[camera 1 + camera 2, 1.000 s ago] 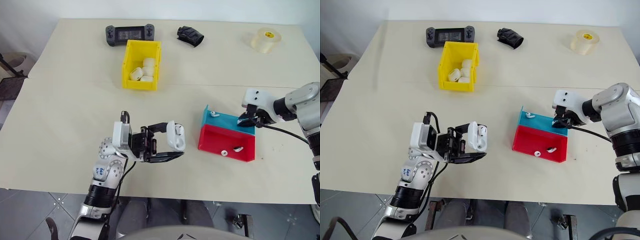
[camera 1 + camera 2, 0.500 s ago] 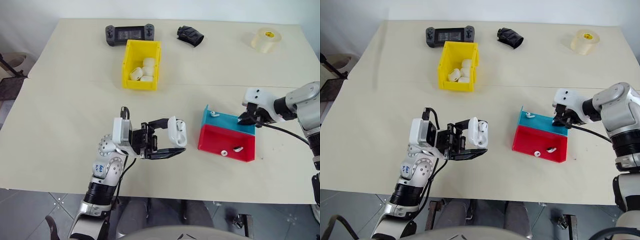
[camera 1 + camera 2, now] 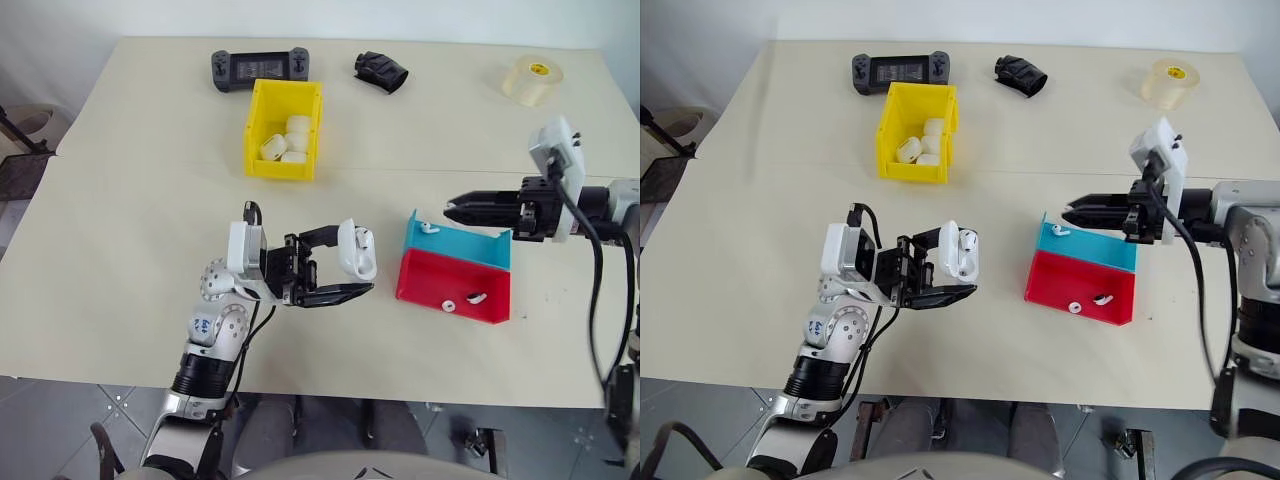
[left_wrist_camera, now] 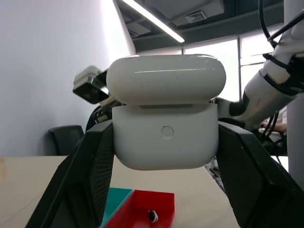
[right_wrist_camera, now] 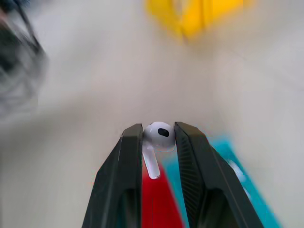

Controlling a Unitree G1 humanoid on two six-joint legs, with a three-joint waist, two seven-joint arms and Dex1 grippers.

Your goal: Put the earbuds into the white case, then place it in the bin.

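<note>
- The left tool (image 3: 352, 270) holds the white case (image 3: 357, 250), lid open, above the desk (image 3: 130, 230).
- The right tool (image 5: 158, 137) pinches one earbud (image 5: 158, 137) over the blue tray (image 3: 455, 243).

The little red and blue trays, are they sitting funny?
Yes. The blue tray and red tray sit askew, turned at an angle to the table edge. One earbud lies in the blue, another in the red.
</note>
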